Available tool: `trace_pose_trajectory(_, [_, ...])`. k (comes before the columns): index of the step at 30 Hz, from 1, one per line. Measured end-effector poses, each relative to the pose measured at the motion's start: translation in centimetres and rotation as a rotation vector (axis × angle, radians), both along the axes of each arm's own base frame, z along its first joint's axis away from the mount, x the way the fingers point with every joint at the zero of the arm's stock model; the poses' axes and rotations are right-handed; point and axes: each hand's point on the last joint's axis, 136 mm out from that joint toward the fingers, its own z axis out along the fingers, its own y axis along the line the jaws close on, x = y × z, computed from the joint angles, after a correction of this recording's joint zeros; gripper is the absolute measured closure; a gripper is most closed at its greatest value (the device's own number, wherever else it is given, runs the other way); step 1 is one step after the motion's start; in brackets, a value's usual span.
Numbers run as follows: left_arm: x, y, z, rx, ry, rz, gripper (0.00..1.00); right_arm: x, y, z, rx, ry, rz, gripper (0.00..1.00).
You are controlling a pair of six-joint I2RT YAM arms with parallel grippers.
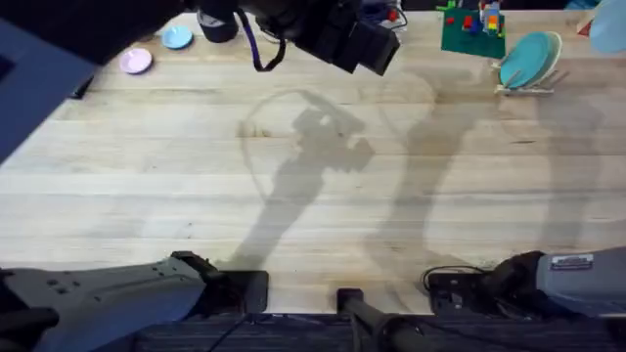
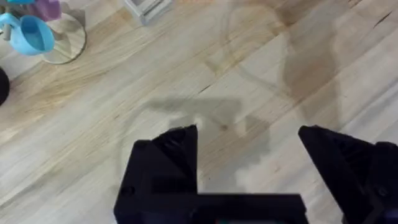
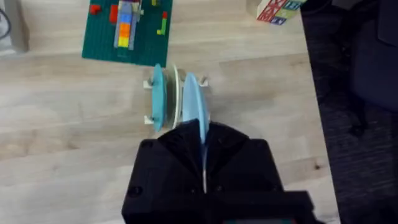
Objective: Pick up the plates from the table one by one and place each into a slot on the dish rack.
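At the overhead frame's upper right, the small pale wooden dowel dish rack point(image 1: 529, 86) held plates on edge, while the right gripper point(image 3: 204, 163) pinched the light blue round plastic plate point(image 3: 194, 102) edgewise, presumably to slot it; the left gripper point(image 2: 247, 144) spread its fingers wide over the bare plank desk point(image 2: 186, 74).

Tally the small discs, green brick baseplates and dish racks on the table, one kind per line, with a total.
small discs: 2, the pink disc and the blue disc
green brick baseplate: 1
dish rack: 1
Total: 4
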Motion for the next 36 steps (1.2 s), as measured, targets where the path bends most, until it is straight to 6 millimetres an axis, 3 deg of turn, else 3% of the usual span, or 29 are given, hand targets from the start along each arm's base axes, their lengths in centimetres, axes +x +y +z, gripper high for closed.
trace_pose_trajectory(9, [-0.2,0.1,-0.2,0.007,0.012,0.0,0.007,1.1,-0.7,-0.3,-0.015,-0.02,-0.004,0.972])
trace_pose_trajectory(36, [-0.2,0.1,-0.2,0.007,0.012,0.0,0.008,4.6,-2.7,-10.9,0.075,0.155,-0.007,0.972])
